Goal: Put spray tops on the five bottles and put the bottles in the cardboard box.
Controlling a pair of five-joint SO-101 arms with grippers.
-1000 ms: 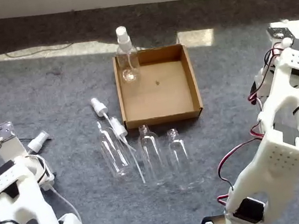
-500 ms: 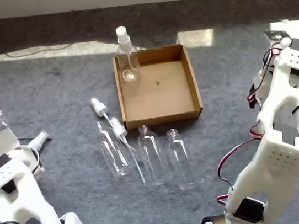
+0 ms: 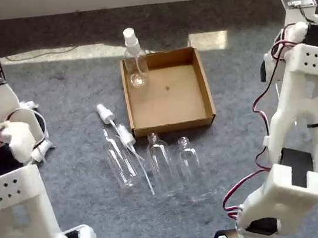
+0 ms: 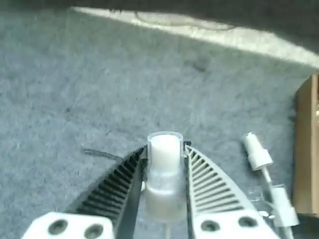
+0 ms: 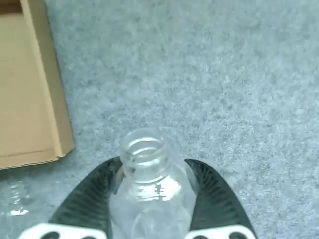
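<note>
The left arm (image 3: 11,187) stands at the left side of the desk and the right arm (image 3: 299,105) at the right side. The left claw (image 4: 164,149) is closed tight on a white spray top (image 4: 163,174). The top sits straight up between the two black fingers (image 4: 124,184), over the grey carpet (image 4: 75,74) that covers the desk. The right claw (image 5: 152,167) is closed on a clear bottle (image 5: 147,194). This held bottle has no top on it, and its round mouth is open.

A bit farther out, between the two arms, three more clear bottles lie flat on the carpet side by side. They are the left bottle (image 3: 121,163), the middle bottle (image 3: 160,163) and the right bottle (image 3: 190,161). None of them has a top. Their necks all point toward the box.

A loose spray top (image 3: 127,136) lies just beside the neck of the left bottle. Its thin tube runs back down between the left bottle and the middle bottle. A second loose spray top (image 3: 105,113) lies a little farther away, near the left wall of the box.

Just past the bottle necks sits the brown cardboard box (image 3: 172,126), open at the top. In its far left corner stands the capped bottle (image 3: 134,63). It is upright and has a white spray top on it.
</note>
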